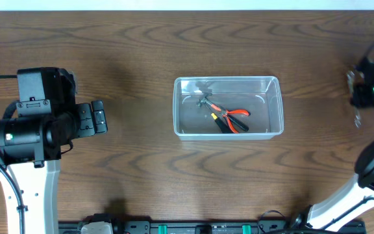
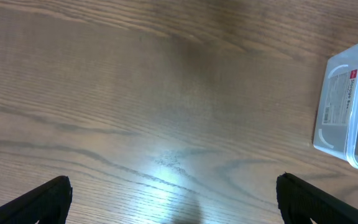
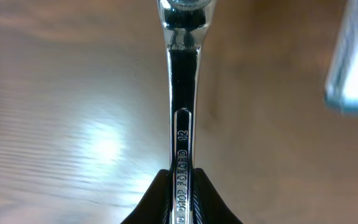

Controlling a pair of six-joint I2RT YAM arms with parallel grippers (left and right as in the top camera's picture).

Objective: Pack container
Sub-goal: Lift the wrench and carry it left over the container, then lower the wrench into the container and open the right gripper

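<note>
The clear plastic container (image 1: 274, 104) sits at the table's middle, holding red-handled pliers (image 1: 234, 119) and a small metal tool (image 1: 206, 99). Its corner with a label shows in the left wrist view (image 2: 347, 106). My left gripper (image 2: 174, 199) is open and empty above bare wood, left of the container; it also shows in the overhead view (image 1: 99, 117). My right gripper (image 3: 182, 199) is shut on a chrome wrench (image 3: 182, 112) stamped "DROP FORGED", held above the table. In the overhead view it (image 1: 369, 88) is at the far right edge, well right of the container.
A blurred pale blue-and-white object (image 3: 356, 59) lies at the upper right of the right wrist view. The arm bases (image 1: 28, 188) and a black rail (image 1: 200, 227) line the table's front edge. The tabletop is dark wood.
</note>
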